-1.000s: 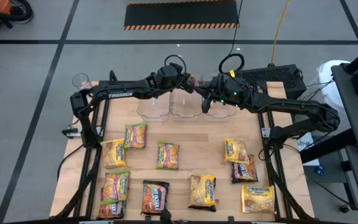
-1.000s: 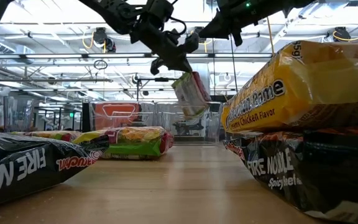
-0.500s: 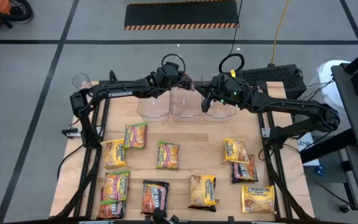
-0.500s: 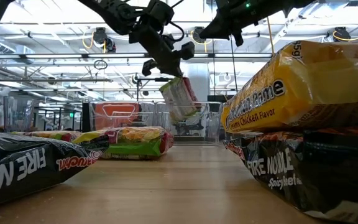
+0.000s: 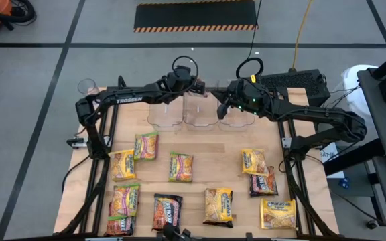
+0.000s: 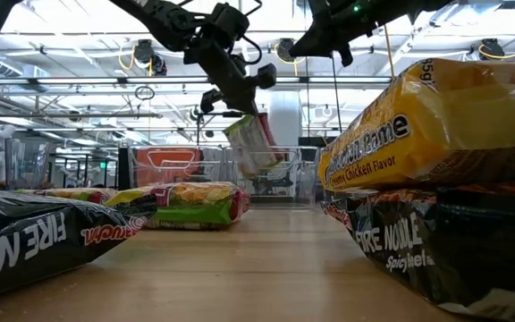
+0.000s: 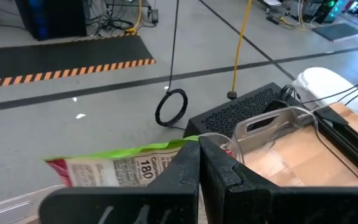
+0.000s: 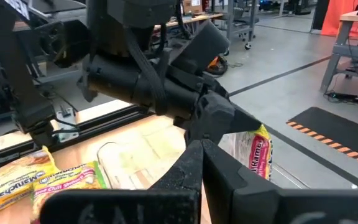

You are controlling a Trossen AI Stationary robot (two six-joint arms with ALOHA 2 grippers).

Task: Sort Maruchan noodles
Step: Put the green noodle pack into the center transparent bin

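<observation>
Maruchan noodles are spread all over the wooden desk, ten packets lying flat on the near half from what I count in the high view. Left side has a green-edged packet, a yellow packet just beside it, and another green-edged one overlapping a dark packet nearer the front edge. Middle has a green packet, a dark Fire Noodle packet and a yellow one. Right side: a yellow packet overlapping a dark packet, plus one more yellow packet at the front corner.

At the far edge of the desk sit three clear bins in a row. Left tool is up over the bins, between the left and the middle one, clamped shut on a green-and-red packet that hangs tilted from it in the low view, up in the air above the bin. The left wrist view shows the same packet pinched between the closed fingers.

Right tool is over by the right-hand bin, fingers pressed together too. In its wrist view a green-and-red packet sits right at the fingertips, but that's the one the left tool is holding, and the right tool is empty.
</observation>
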